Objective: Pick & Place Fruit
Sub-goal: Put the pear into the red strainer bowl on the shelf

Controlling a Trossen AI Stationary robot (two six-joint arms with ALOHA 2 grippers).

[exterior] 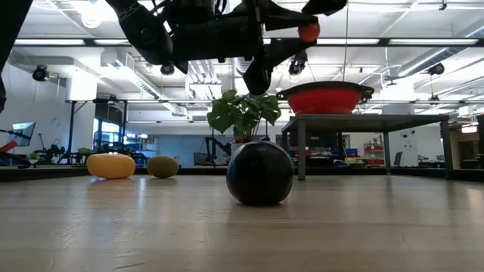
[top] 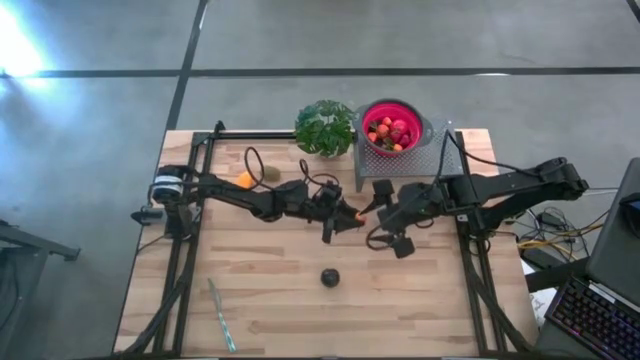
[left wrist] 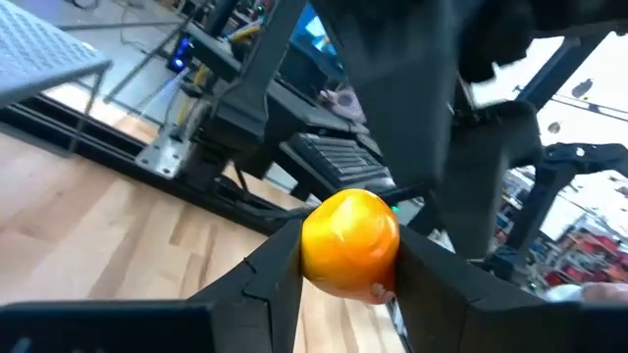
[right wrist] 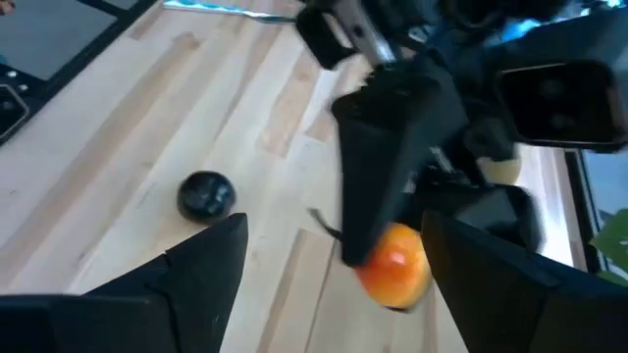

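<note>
My left gripper [top: 350, 216] is over the table's middle, shut on a small orange ball [left wrist: 350, 242], which also shows high up in the low view [exterior: 308, 32]. My right gripper [right wrist: 339, 245] faces it from the right. It is open, its fingers wide on either side of the ball [right wrist: 395, 265] and touching nothing. A dark round fruit [top: 330, 277] rests on the table nearer the front edge. A yellow-orange piece [top: 244, 180] and a kiwi [top: 270, 174] lie by the far left. The red bowl [top: 371, 110] holds strawberries and other fruit. My left gripper pinches the orange ball between its two fingers, one on each side of the ball [left wrist: 312, 257]. The fingers [left wrist: 270, 275] come about level from the table's left. The ball is lifted clear, well above the table.
The red bowl stands on a perforated metal stand [top: 437, 150] at the far edge, beside a leafy green plant [top: 325, 127]. A thin pale stick [top: 222, 315] lies near the front left. Bare wood lies around the dark fruit.
</note>
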